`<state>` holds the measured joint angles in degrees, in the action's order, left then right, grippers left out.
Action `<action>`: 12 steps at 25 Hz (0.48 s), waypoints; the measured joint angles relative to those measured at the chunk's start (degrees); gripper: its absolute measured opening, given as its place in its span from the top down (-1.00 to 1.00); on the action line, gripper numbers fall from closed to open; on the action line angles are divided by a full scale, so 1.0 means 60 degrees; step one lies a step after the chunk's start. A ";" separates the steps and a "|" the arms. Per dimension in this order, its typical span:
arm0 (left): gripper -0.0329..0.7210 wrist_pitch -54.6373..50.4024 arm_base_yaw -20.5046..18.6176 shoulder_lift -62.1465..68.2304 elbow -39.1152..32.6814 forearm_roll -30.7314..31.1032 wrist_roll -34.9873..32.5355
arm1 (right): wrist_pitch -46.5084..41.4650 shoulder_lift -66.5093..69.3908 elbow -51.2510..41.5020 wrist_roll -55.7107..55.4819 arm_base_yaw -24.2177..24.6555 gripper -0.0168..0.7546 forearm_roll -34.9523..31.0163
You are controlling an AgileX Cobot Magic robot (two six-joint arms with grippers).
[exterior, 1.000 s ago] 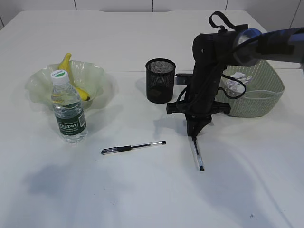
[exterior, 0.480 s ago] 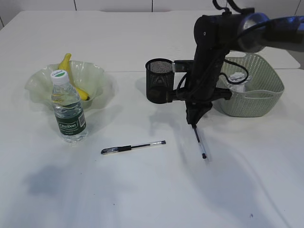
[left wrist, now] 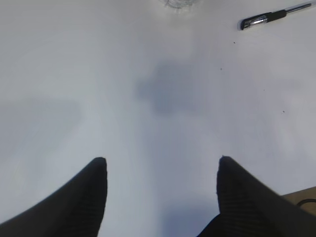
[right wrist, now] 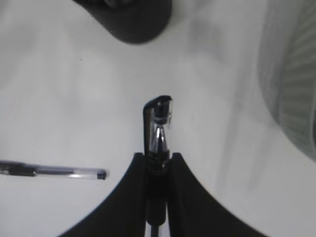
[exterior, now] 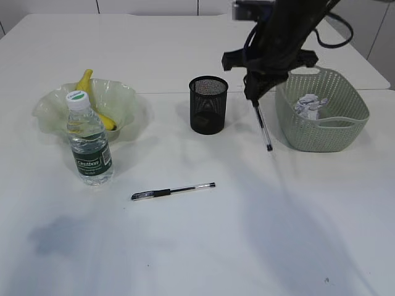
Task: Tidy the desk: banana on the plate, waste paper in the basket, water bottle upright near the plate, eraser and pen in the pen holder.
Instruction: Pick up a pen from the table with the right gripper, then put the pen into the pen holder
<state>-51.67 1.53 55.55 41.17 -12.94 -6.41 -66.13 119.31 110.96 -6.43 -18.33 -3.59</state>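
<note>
Lighting bright, even and diffuse from above. Shadows on the white table (exterior: 185, 246) soft-edged: a faint grey patch lower left of the exterior frame, another mid-frame in the left wrist view. Exterior frame sharp. Right wrist frame soft, the pen holder (right wrist: 131, 19) at top and basket (right wrist: 296, 89) at right blurred

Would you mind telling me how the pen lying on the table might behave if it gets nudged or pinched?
The pen on the table looks slim and round, so a nudge would probably roll it. Its smooth clear barrel may slip in a claw; the dark grip section looks safer. It seems rigid and light.
</note>
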 joint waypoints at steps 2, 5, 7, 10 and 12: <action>-0.38 0.0000 0.0000 0.0000 0.0000 0.0000 0.0000 | 0.0594 -0.0316 0.0000 0.0046 0.0000 0.81 0.0000; -0.38 0.0000 0.0000 0.0000 0.0000 0.0000 0.0000 | 0.1480 -0.0497 0.0000 0.0069 0.0000 0.81 0.0000; -0.38 0.0000 0.0000 0.0000 0.0000 0.0000 0.0000 | 0.2103 -0.0497 0.0000 0.0075 0.0000 0.81 -0.0032; -0.38 0.0000 0.0000 0.0000 0.0000 0.0000 0.0000 | 0.3066 -0.0497 0.0000 0.0091 0.0000 0.81 -0.0054; -0.38 0.0000 0.0000 0.0000 0.0000 0.0000 0.0000 | 0.3747 -0.0497 0.0000 0.0113 0.0000 0.81 -0.0054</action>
<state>-51.67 1.53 55.55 41.17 -12.94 -6.41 -43.65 116.33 110.96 -5.76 -18.33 -3.92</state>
